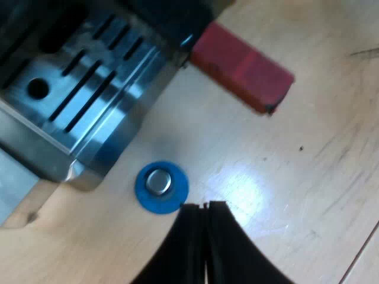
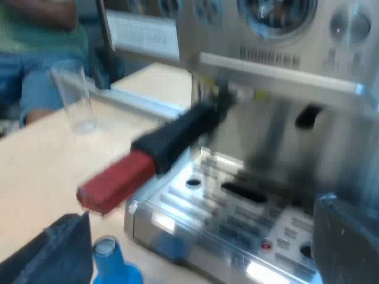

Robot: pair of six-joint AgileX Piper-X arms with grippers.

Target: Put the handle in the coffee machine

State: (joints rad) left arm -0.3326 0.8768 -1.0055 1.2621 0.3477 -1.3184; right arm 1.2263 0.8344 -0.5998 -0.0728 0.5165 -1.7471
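Red is what I look for first: the red end of the handle [image 2: 115, 180] juts out over the edge of the drip tray [image 2: 237, 228]. Its dark shaft runs up and back to the brew head at the front of the machine [image 2: 278, 59]. The metal end seems to be seated up there, though that spot is smeared and I can't confirm it is turned fully home.

Neither gripper holds the handle. My right gripper [image 2: 204, 254] hangs low in front of the drip tray with its fingers spread wide and nothing between them. My left gripper [image 1: 204, 208] looks down on the tabletop [image 1: 308, 177] with its fingers pressed together and empty, just beside the blue tamper [image 1: 161, 186]. The tamper stands on the wood close to the tray's corner. A glass [image 2: 74, 97] stands well apart from the machine, with a person [image 2: 35, 47] seated beyond it.

I judge the task nearly or wholly done. The handle is in the machine, and what may remain is a final twist to lock it, then backing both arms away.
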